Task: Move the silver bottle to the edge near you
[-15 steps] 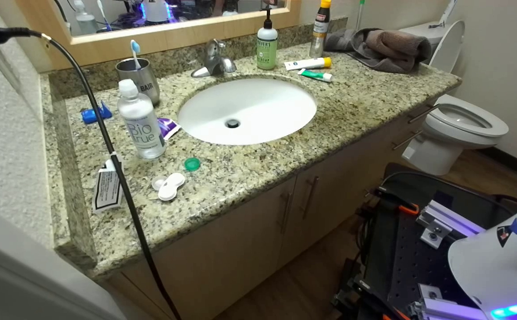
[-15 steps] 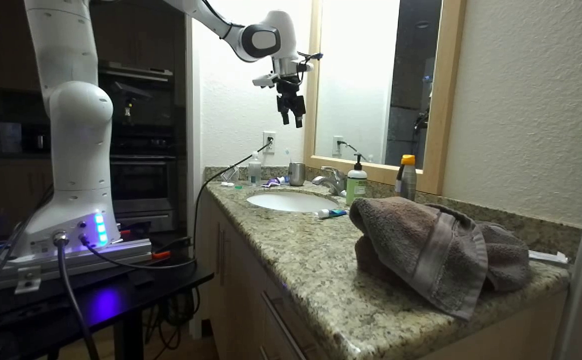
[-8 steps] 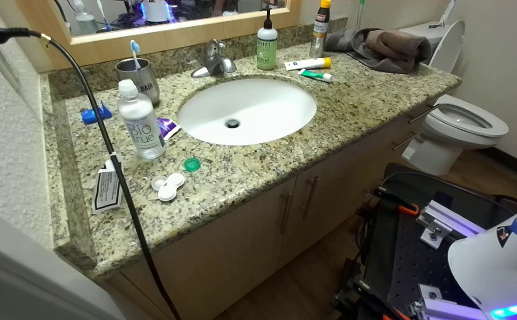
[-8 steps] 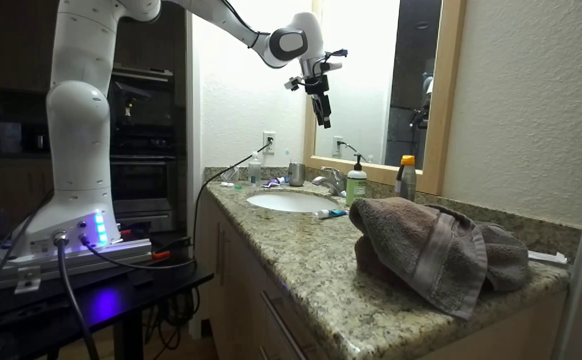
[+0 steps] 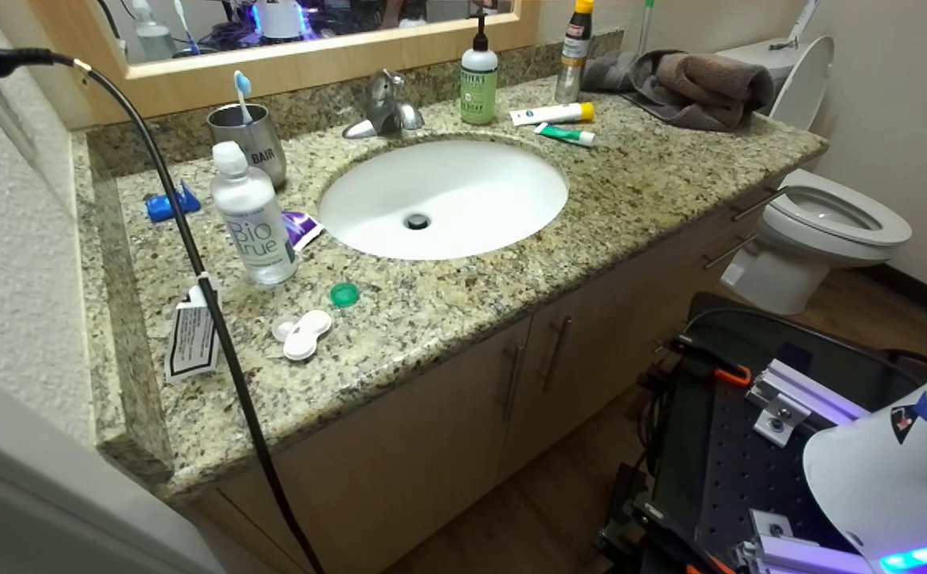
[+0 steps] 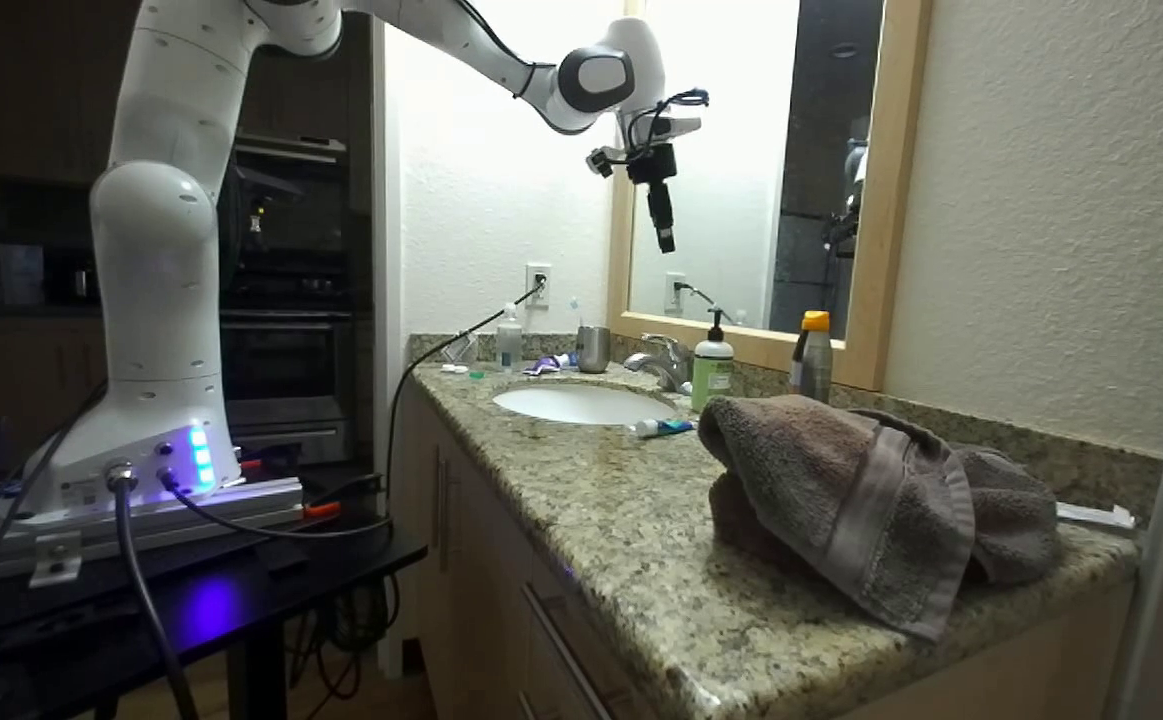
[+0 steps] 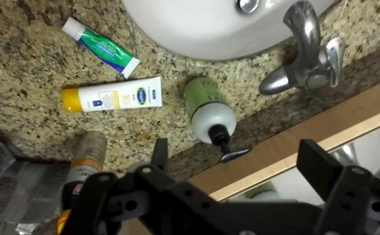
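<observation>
We see the silver bottle standing upright at the back of the worktop, well apart from the front edge. It is tall and thin. Its bottom part is silver-grey, then comes an orange stripe, then a pale stripe with letters, then a black part with a small red patch. On top sits a yellow cap.

A grey and brown towel lies just beside it, and we cannot tell if they touch. A white tube with a yellow lid lies near its foot, and a little green tube lies next to that. The green soap bottle stands just beside the white tube's flat end, near the tap. In an exterior view the towel hides the bottom of the silver bottle from us.

The pincer hangs high above the worktop at the end of the white arm. In the wrist view we see its two fingers spread wide apart, and part of the pincer covers a bit of the bottle's black part.
</observation>
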`<move>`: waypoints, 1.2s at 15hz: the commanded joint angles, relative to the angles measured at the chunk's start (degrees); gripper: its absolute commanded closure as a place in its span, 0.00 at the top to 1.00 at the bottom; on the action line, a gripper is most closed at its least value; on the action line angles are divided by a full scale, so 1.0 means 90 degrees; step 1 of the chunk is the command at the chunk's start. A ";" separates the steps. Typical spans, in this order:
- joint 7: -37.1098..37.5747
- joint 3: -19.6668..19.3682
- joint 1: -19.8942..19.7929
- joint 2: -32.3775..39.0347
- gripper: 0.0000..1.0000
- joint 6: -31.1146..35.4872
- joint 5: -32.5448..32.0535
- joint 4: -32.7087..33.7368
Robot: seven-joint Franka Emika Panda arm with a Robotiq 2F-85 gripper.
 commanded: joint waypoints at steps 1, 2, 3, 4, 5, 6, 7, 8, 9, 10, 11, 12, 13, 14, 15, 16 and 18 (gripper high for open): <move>0.0775 -0.0164 -0.0482 0.0856 1.00 -0.0639 0.0154 0.1388; 0.1037 -0.0224 -0.0591 0.1009 1.00 -0.0738 0.0158 0.1643; 0.1296 -0.0283 -0.0701 0.1202 1.00 -0.0793 0.0164 0.1906; 0.1597 -0.0333 -0.0783 0.1348 1.00 -0.0871 0.0160 0.2108; 0.1949 -0.0374 -0.0807 0.1412 1.00 -0.0926 0.0126 0.2204; 0.1500 -0.0244 -0.0769 0.1053 1.00 -0.0640 0.0026 0.1692; 0.1704 -0.0267 -0.0832 0.1179 1.00 -0.0681 0.0022 0.1854; 0.1790 -0.0365 -0.0779 0.1238 1.00 -0.0657 0.0050 0.1884; 0.1856 -0.0366 -0.0780 0.1286 1.00 -0.0664 0.0050 0.1933; 0.1965 -0.0405 -0.0700 0.1370 1.00 -0.0563 -0.0092 0.1929; 0.2361 -0.0390 -0.0791 0.1674 1.00 -0.0905 -0.0180 0.2354; 0.2947 -0.0513 -0.0796 0.1925 1.00 -0.0847 -0.0270 0.2606; 0.3171 -0.0495 -0.0946 0.2115 1.00 -0.1080 -0.0201 0.2889; 0.3474 -0.0507 -0.1077 0.2329 1.00 -0.1124 -0.0170 0.3138; 0.3738 -0.0533 -0.1212 0.2529 1.00 -0.1198 -0.0145 0.3356; 0.4014 -0.0530 -0.1355 0.2744 1.00 -0.1373 -0.0101 0.3646; 0.4544 -0.0664 -0.1561 0.3237 1.00 -0.1677 0.0068 0.4211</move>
